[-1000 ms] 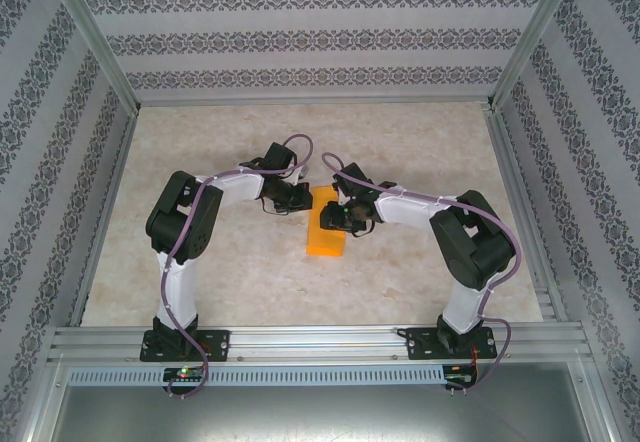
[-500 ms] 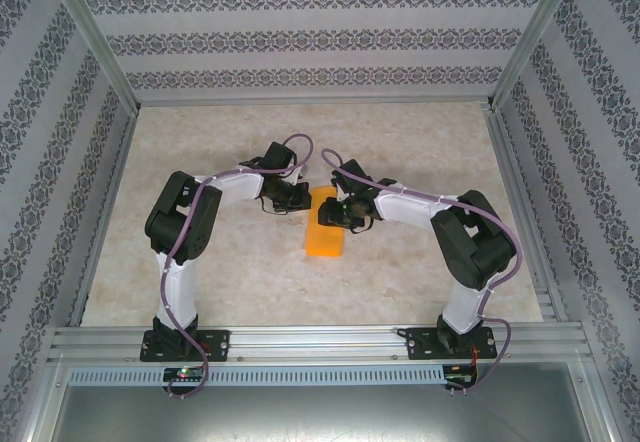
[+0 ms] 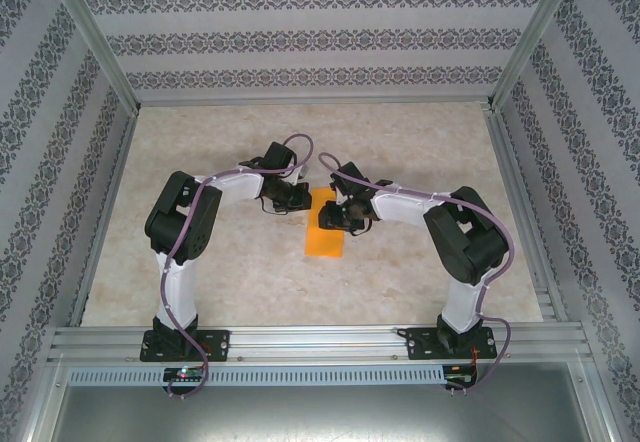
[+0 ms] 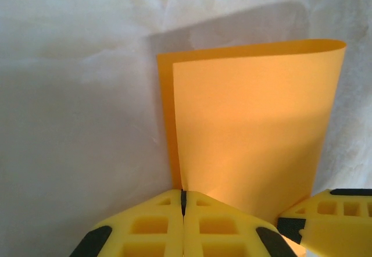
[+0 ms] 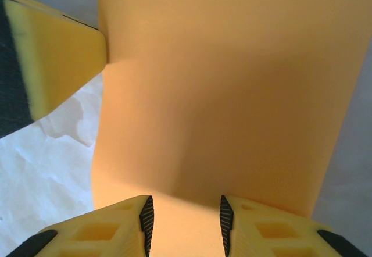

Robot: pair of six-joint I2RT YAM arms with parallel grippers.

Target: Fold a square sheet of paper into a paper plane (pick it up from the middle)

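The square sheet of paper [image 3: 325, 234] lies folded over on itself near the middle of the pale marbled table [image 3: 430, 142], between the two grippers, its long side running near to far. In the left wrist view its upper layer [image 4: 256, 135] sits slightly offset from the lower, which shows as a thin strip along one edge. The left gripper [image 4: 183, 197], at the sheet's far left, has its yellow fingers pressed together, and both layers run into the seam between them along the open left edge. The right gripper [image 5: 183, 213], on the sheet's right side, holds its fingers apart, with orange paper showing in the gap
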